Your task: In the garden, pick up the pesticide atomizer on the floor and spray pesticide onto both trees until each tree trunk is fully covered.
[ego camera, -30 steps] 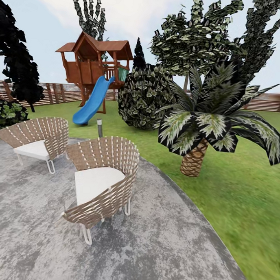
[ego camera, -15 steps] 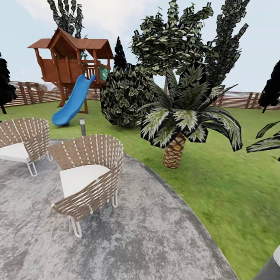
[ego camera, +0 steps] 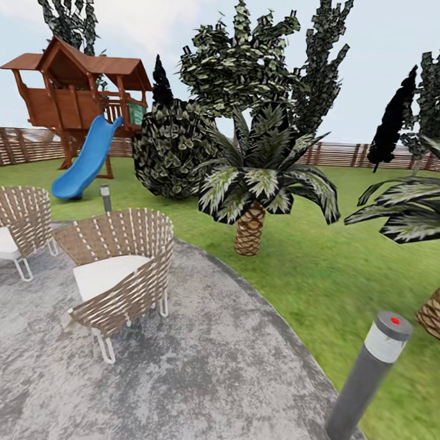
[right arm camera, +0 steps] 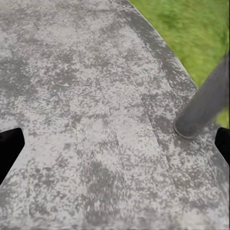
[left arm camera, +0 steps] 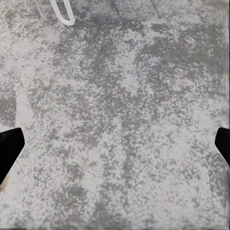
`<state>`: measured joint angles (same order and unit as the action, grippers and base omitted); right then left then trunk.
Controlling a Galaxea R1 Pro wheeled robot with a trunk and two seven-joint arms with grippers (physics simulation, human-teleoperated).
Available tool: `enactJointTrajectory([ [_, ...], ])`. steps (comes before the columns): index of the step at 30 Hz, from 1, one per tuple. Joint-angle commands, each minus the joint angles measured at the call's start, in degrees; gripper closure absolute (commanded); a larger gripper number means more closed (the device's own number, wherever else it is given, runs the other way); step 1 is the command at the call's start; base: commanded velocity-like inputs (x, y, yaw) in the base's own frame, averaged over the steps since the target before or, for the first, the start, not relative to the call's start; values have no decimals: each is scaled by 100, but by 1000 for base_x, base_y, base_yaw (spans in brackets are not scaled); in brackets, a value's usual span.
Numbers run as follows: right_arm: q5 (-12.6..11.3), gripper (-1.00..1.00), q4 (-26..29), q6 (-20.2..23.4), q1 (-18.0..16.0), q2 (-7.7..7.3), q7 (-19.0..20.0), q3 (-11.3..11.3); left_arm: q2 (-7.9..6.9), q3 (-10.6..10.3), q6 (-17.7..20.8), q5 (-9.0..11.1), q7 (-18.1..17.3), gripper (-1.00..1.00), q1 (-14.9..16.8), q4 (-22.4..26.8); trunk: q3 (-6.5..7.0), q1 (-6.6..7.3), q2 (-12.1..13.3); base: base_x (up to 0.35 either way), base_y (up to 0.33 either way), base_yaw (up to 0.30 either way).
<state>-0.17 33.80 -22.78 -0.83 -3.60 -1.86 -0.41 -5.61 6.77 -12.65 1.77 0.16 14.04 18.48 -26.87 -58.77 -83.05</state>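
stage: the robot is on its way across the grey paving [ego camera: 239, 374]; judged from the frames, the pick-up has not begun
left pincer [left arm camera: 115, 143]: spread wide, its two dark fingertips at opposite edges of the wrist view, nothing between them but bare paving beneath; a white chair leg [left arm camera: 62, 14] lies ahead of it, well apart
right pincer [right arm camera: 115, 143]: also spread, empty, hanging over paving; a grey bollard lamp [ego camera: 365, 380] stands just beside it toward the lawn [ego camera: 346, 270], its base at the paving's curved edge
atomizer: no small dark bottle can be picked out in these frames, so which way it lies from either pincer, its long axis, and which arm is nearer cannot be told
trees to spray: no thick pale mottled trunk is clearly visible; the scaly palm [ego camera: 249, 231] and the dark bush [ego camera: 168, 150] out on the grass are not the targets
surroundings: two wicker chairs [ego camera: 115, 273] on the left arm's side, a wooden playhouse with a blue slide [ego camera: 88, 156] and the slatted fence [ego camera: 338, 155] far ahead
next call: probably more turning or driving until the bottle appears on the ground
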Motion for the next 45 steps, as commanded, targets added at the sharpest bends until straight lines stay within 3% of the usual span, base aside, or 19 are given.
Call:
enactJointTrajectory([
  [1, -1, -100, -5, -17, -5, 0, -16, 6, -1, 3, -18, 18, 2, -100, 2, -3, -6, 4, -3, -329, 0, -281],
  [13, -1, -100, -40, -16, -5, -5, -14, 3, -23, 23, -9, 25, 9, -100, 2, -3, -6, 4, -3, -272, 60, -289],
  [30, -1, -100, -42, -16, -5, -9, -10, 0, 3, -3, -10, 10, 20, -100, 2, 1, -6, 4, -3, -28, 25, -291],
  [45, -4, -100, -41, -16, -5, -9, -15, 3, -1, 0, -10, 31, 20, -100, 2, -3, -275, -325, -605, 0, 0, -292],
])
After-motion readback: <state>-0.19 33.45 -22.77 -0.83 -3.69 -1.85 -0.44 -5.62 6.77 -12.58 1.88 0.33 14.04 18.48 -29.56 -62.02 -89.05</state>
